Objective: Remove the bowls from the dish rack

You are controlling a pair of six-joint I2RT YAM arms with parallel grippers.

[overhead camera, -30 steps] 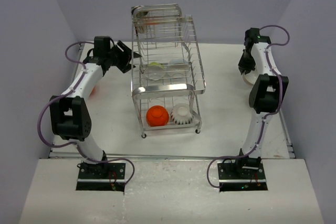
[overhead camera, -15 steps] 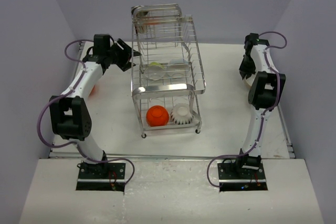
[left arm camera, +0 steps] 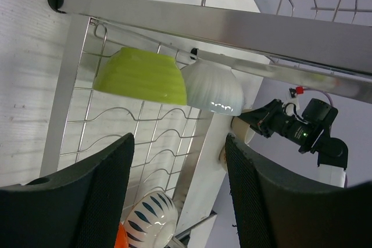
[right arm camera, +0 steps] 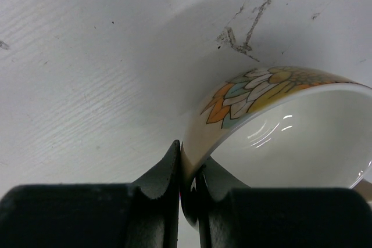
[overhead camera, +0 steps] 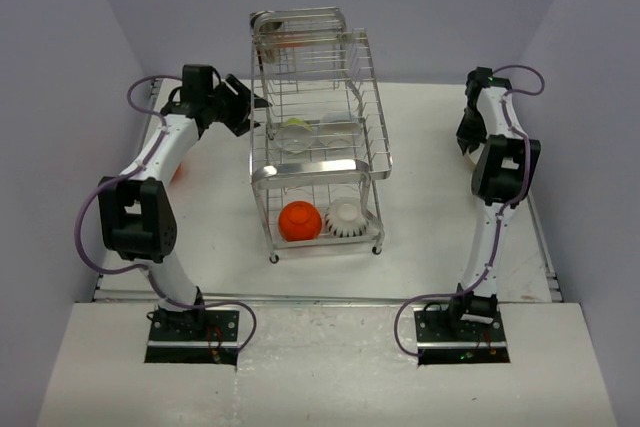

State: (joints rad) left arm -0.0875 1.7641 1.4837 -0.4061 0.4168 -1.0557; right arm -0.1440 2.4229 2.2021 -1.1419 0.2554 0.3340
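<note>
Top external view: the dish rack point(overhead camera: 315, 137) stands in the middle of the table point(overhead camera: 420, 197). On the rack's lower tier, at its front, an orange bowl point(overhead camera: 299, 220) lies just beside a ribbed white bowl point(overhead camera: 345, 217). On the rack's lower tier, at its back, a green bowl point(left arm camera: 141, 76) touches a plain white bowl point(left arm camera: 212, 87), both on their sides. The left hand point(left arm camera: 180, 161) hangs just outside the rack's left side, its fingers spread wide, holding nothing. Well to the right of the rack, the right hand point(right arm camera: 187, 161) pinches the rim of a leaf-patterned bowl point(right arm camera: 279, 126) low over the table; whether the bowl touches the table I cannot tell.
</note>
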